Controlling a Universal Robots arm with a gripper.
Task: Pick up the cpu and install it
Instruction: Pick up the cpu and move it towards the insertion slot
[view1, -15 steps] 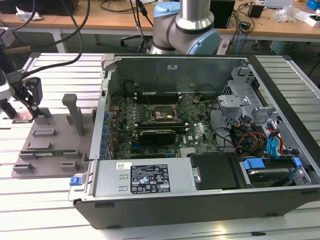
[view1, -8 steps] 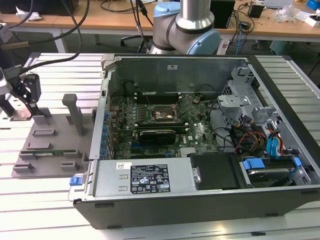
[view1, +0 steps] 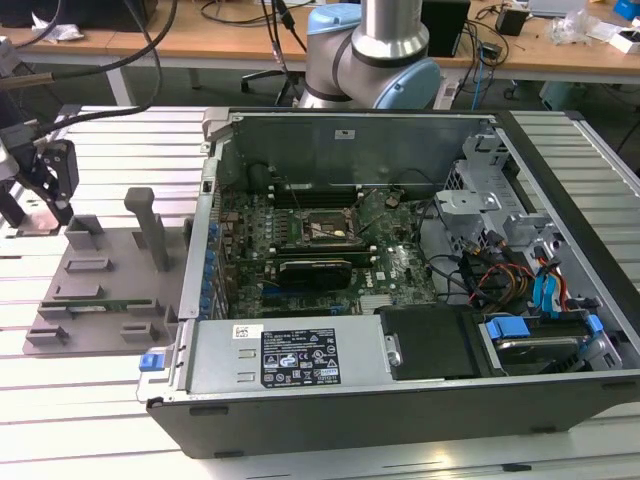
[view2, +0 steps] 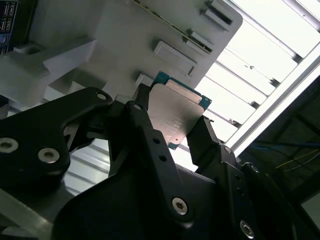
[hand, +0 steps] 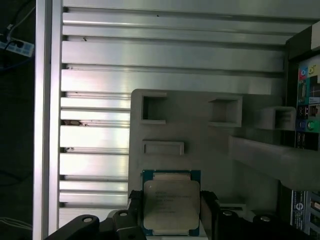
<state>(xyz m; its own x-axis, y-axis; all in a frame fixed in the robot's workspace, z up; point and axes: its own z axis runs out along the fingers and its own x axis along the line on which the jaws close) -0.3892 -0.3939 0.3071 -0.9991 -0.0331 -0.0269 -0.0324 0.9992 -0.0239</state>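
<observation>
The exterior view looks down from well back over the computer case (view1: 350, 130) and fixture tray (view1: 100, 290). Both wrist views peer closely past the jaws, sharing the cpu (hand: 171, 205) (view2: 172, 115) and tray.

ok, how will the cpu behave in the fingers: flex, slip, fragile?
Likely stiff: the cpu is a flat square with a metal lid, so it shouldn't flex. Probably slippery: the fingers pinch only its thin opposite edges, and the lid looks smooth. Likely light, being so thin; a knock on the tray could twist it in the grip.
</observation>
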